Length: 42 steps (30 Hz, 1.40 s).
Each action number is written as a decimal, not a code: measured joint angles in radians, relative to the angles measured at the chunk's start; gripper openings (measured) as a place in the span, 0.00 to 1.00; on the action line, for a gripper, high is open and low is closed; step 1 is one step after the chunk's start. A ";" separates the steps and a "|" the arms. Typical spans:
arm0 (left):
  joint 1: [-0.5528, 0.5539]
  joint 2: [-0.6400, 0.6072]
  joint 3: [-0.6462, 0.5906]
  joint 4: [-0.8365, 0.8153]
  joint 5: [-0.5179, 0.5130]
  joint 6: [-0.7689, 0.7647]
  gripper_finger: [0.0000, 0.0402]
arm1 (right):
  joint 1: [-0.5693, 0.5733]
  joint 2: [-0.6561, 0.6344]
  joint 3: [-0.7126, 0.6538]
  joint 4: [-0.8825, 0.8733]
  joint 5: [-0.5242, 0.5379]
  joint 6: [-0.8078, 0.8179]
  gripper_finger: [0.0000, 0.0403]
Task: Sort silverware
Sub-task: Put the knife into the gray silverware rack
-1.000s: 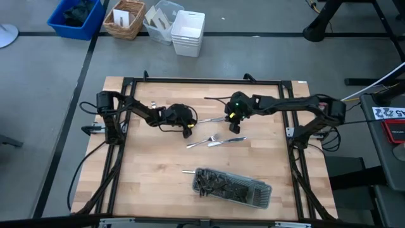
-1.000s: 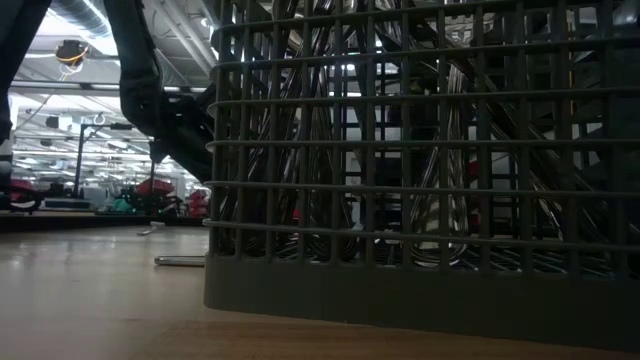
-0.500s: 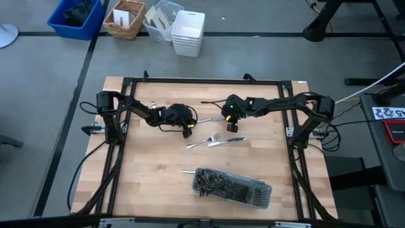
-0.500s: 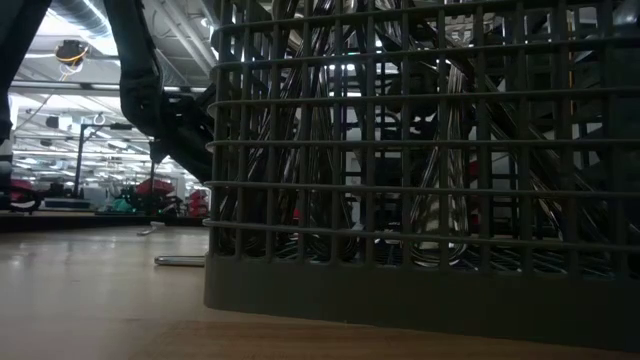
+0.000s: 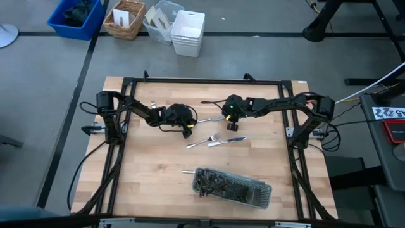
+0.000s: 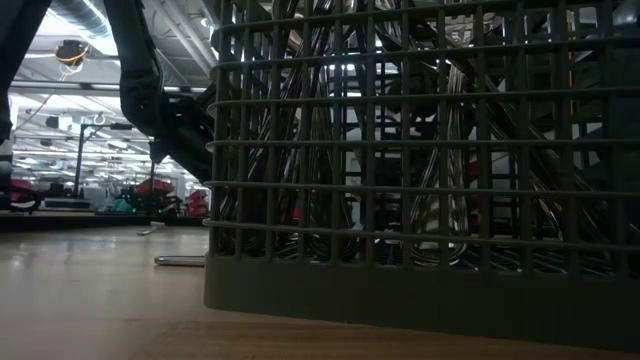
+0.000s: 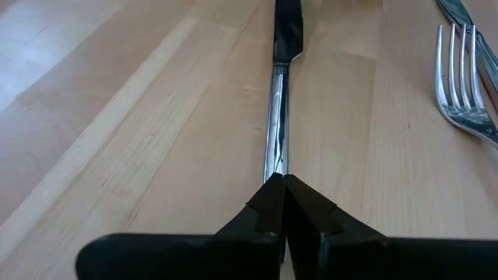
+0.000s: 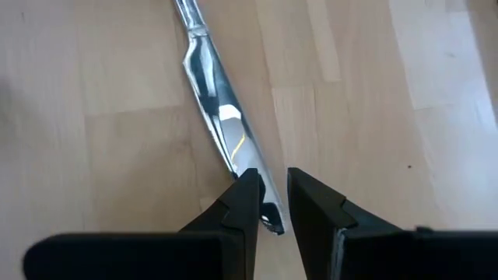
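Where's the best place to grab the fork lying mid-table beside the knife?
Take the fork by its slim handle, from straight above, fingers across its narrow width. It lies flat on the table, and its tine end sits close to the knife, so the handle end has more room.

From my remote station: the wooden table (image 5: 152,171) sits on a grey floor (image 5: 50,95) crossed by dark seams. At twelve o'clock stand a blue bin (image 5: 76,18), wicker basket (image 5: 124,19) and stacked white containers (image 5: 188,33).
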 joint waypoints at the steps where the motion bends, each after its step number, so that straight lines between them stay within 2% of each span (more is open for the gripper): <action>1: 0.000 0.000 0.000 0.000 0.000 0.000 0.00 | 0.000 0.001 0.000 0.001 0.001 0.000 0.18; 5: 0.000 0.000 0.000 0.000 0.000 0.000 0.00 | 0.000 0.006 0.000 0.006 0.000 0.003 0.23; 12: 0.000 0.000 0.000 -0.001 0.001 0.000 0.00 | 0.000 0.006 0.000 0.007 0.001 0.006 0.39; 17: 0.000 0.000 0.000 -0.001 0.001 0.000 0.00 | 0.014 0.017 0.000 0.003 0.006 -0.055 0.44; 21: 0.000 0.000 0.000 -0.001 0.001 0.000 0.00 | 0.047 0.037 0.001 0.007 0.028 -0.153 0.44; 23: 0.000 0.000 0.000 -0.001 0.001 0.000 0.00 | 0.063 0.050 0.001 0.013 0.074 -0.180 0.44; 25: 0.000 0.000 0.000 -0.001 0.005 -0.004 0.00 | 0.070 0.062 0.001 0.016 0.108 -0.183 0.44; 36: 0.000 0.000 -0.001 -0.002 0.032 -0.010 0.00 | 0.073 0.087 0.002 0.048 0.148 -0.185 0.44; 42: 0.000 0.000 -0.001 -0.002 0.033 -0.008 0.00 | 0.072 0.090 0.001 0.065 0.149 -0.185 0.34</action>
